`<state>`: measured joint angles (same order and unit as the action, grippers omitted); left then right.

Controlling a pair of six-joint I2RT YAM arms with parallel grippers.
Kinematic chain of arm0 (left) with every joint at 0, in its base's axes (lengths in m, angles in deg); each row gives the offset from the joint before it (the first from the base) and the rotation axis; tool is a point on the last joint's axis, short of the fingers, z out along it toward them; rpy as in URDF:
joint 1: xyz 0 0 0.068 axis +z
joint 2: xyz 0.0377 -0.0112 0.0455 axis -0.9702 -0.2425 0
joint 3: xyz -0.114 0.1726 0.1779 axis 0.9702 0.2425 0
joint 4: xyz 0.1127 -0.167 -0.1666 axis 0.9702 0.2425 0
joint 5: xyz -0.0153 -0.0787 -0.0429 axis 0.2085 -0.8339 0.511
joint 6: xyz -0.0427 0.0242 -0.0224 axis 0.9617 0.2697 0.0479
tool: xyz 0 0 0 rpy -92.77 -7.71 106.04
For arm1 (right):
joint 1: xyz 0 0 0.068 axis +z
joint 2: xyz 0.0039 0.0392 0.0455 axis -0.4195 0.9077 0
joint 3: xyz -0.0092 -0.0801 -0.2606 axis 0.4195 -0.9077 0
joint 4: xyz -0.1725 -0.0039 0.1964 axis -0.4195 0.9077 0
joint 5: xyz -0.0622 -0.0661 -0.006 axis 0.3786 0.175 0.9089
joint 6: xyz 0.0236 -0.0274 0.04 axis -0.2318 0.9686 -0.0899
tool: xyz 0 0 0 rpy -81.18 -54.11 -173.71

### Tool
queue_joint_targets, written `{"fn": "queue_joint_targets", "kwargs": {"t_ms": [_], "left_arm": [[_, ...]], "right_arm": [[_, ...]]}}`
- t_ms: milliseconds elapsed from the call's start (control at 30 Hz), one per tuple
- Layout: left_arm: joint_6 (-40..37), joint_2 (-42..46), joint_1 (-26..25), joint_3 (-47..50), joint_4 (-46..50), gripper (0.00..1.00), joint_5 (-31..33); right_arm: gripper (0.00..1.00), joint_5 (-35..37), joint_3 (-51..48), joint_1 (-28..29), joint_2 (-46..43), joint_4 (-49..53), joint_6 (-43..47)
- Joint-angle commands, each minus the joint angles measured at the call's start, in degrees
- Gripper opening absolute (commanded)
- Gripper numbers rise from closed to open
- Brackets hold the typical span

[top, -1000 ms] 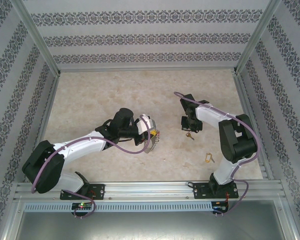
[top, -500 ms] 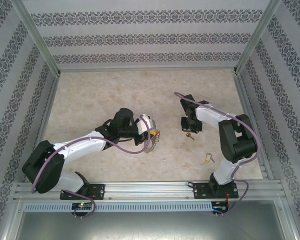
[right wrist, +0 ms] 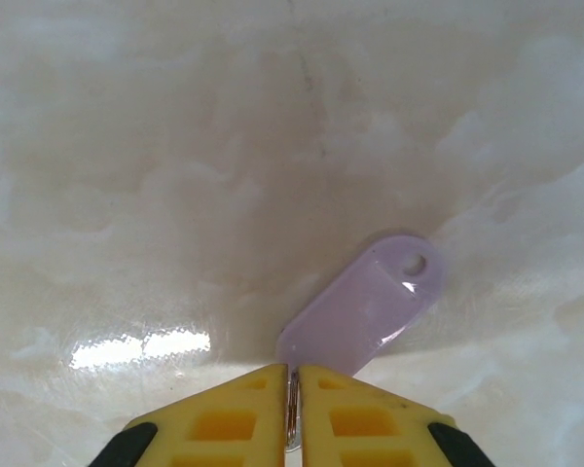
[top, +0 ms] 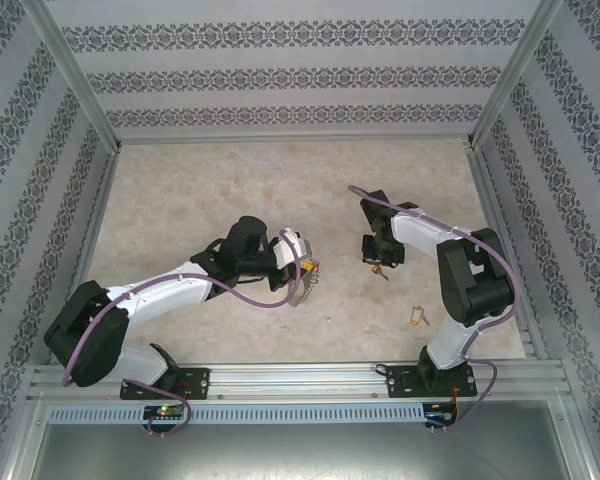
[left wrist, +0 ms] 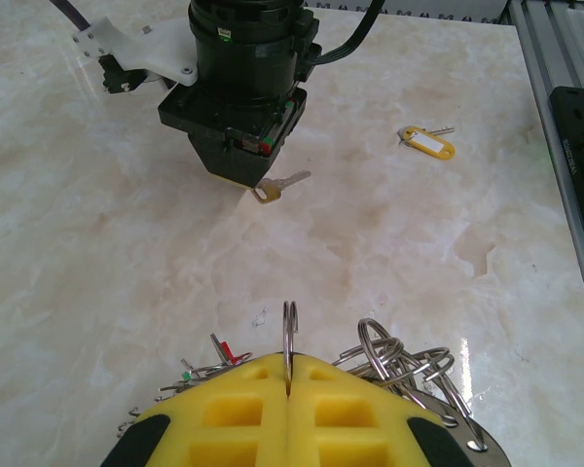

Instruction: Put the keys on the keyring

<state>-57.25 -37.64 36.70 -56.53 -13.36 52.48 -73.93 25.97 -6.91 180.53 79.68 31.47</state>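
Observation:
My left gripper [left wrist: 288,362] [top: 302,268] is shut on one small split ring [left wrist: 290,331] that stands upright between its yellow pads. This ring belongs to the keyring [left wrist: 409,362], a tangle of wire loops beside the pads. Small wire loops with red and green bits show on its left side. My right gripper [right wrist: 292,375] [top: 378,258] sits low over the table, shut on the thin metal ring of a key with a pale lilac tag [right wrist: 360,306]. From the left wrist view, a key blade [left wrist: 280,185] pokes out under the right gripper [left wrist: 241,165].
Another key with a yellow tag [top: 418,316] [left wrist: 426,143] lies loose on the marble tabletop, near the right arm's base. Aluminium frame rails [top: 280,378] border the table, and patterned walls enclose it.
The right gripper has closed a little and settled onto the key beneath it, which shifted slightly toward it. The left arm and the keyring have not moved.

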Motion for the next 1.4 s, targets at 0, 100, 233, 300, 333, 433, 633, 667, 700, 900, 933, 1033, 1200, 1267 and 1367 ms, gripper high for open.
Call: {"fn": "queue_joint_targets", "kwargs": {"t_ms": [0,100,233,300,333,433,633,667,700,900,933,1033,1200,1267,1367], "left_arm": [[0.4,0.6,0.7,-1.0,-0.7,0.00,-1.6],[0.4,0.5,0.7,-1.1,-0.7,0.00,-1.7],[0.4,0.6,0.7,-1.1,-0.6,0.00,-1.7],[0.4,0.6,0.7,-1.0,-0.6,0.00,-1.7],[0.4,0.6,0.7,-0.9,-0.6,0.00,-1.7],[0.6,0.5,0.7,-1.1,-0.8,0.00,-1.7],[2.3,-0.2,1.0,-1.5,-1.7,0.00,-2.5],[2.6,-0.4,1.1,-1.6,-1.6,0.00,-2.8],[2.9,-0.6,1.2,-1.8,-1.6,0.00,-3.2],[4.7,-1.8,1.8,-1.7,-3.3,0.00,-5.0],[5.0,-2.0,1.9,-1.6,-3.7,0.00,-5.2],[6.0,-2.1,2.3,-1.6,-4.7,0.00,-5.9],[6.2,-2.7,2.4,-2.3,-4.4,0.00,-7.4],[6.3,-2.8,2.4,-2.3,-4.5,0.00,-7.6],[6.5,-3.0,2.4,-2.3,-4.5,0.00,-8.0]], "right_arm": [[0.10,0.0,-0.8,0.1,-0.8,0.5,-0.3],[0.12,-0.2,-0.8,0.1,-0.6,0.6,-0.3],[0.08,-0.1,-1.1,0.1,-0.9,0.5,-0.3],[0.06,0.0,-1.1,0.2,-1.4,0.4,-0.1],[0.04,0.0,-1.1,0.1,-1.7,0.4,0.1],[0.02,-0.1,-1.3,0.3,-3.6,0.4,1.4],[0.00,-11.4,-7.3,0.9,-17.4,-8.9,12.4],[0.00,-14.3,-8.5,0.8,-20.0,-11.0,14.7],[0.00,-17.3,-9.9,1.0,-23.2,-12.9,17.3],[0.00,-33.6,-17.2,1.4,-37.2,-22.3,30.2],[0.00,-35.5,-18.1,1.3,-38.7,-23.3,32.0],[0.00,-41.7,-20.5,1.4,-42.2,-25.6,36.7],[0.00,-45.6,-22.6,3.2,-45.0,-27.9,43.7],[0.00,-44.6,-22.2,4.7,-44.8,-27.8,45.1],[0.00,-42.9,-21.2,7.6,-43.4,-28.4,46.4]]}}
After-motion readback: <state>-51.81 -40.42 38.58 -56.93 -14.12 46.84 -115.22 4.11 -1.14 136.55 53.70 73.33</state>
